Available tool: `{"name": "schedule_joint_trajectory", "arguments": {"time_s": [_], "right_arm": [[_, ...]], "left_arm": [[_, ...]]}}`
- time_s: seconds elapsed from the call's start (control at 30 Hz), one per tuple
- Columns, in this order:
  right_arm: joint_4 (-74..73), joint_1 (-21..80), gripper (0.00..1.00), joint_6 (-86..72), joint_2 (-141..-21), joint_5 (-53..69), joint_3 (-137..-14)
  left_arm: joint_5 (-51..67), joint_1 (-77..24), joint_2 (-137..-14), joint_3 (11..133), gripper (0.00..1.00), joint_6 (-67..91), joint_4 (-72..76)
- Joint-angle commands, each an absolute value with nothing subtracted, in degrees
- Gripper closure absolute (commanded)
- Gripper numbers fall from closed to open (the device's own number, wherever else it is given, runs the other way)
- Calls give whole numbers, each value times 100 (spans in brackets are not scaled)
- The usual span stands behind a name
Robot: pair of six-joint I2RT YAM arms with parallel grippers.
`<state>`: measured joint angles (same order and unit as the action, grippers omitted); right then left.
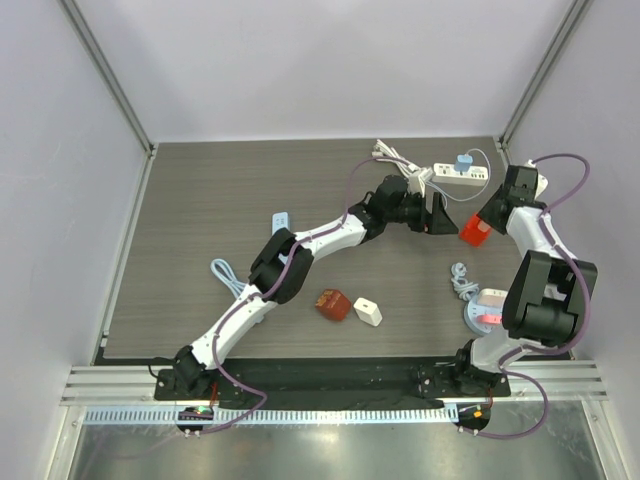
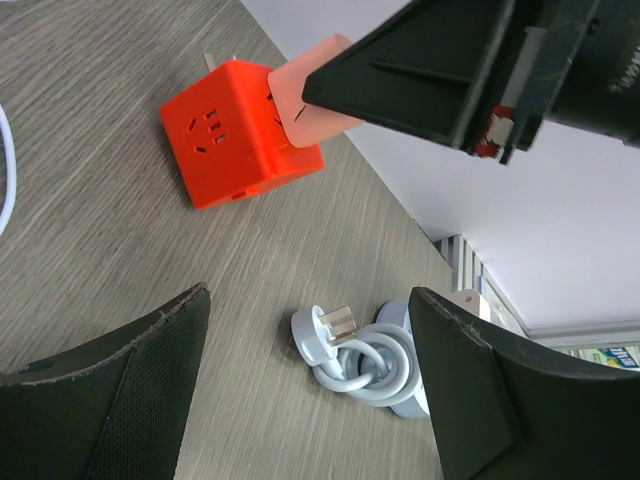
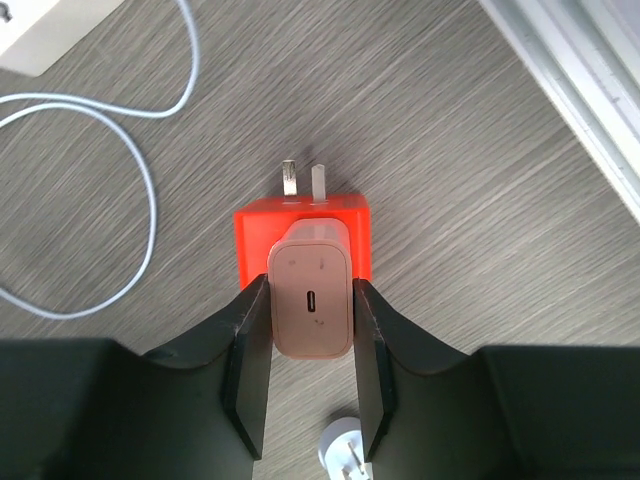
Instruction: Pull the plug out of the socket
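In right gripper [image 3: 308, 295], fingers squeezed tight: pink plastic plug [image 3: 310, 262], sticking out of orange cube socket [image 3: 300, 213], back along fingers. Left gripper [image 2: 305, 305] close, fingers apart, empty.

Socket [image 3: 303, 235]: both flanks of the plug [image 3: 312, 265] are taken by the fingers of the right gripper [image 3: 311, 300], with no gap.

Left of the socket, the left gripper [image 2: 310, 300] stands near with its jaws apart.

Far side: bounded by the power strip [image 1: 458, 177] and a looping white cord [image 3: 153, 215].

Near side: a coiled cable [image 2: 360, 350] lies close by.

Centre-front: a red block [image 1: 333, 304] and a white block [image 1: 368, 312] just beside it.

Open passage over bare tabletop [image 1: 220, 180] at far left.
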<state>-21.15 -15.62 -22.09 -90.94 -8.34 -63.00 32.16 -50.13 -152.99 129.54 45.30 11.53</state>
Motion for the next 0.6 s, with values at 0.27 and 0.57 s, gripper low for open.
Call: {"name": "schedule_joint_trajectory", "arguments": {"time_s": [0.27,0.57], "right_arm": [[-1670,-1424,99,-2294,-8183,193,-5520],[-1485,-1354,99,-2347,-7866,597,-5212]], "left_arm": [[3173,-4878,-15469,13351,13,4614,1055],[3138,-4852,-15697,13491,12,4904,1090]]}}
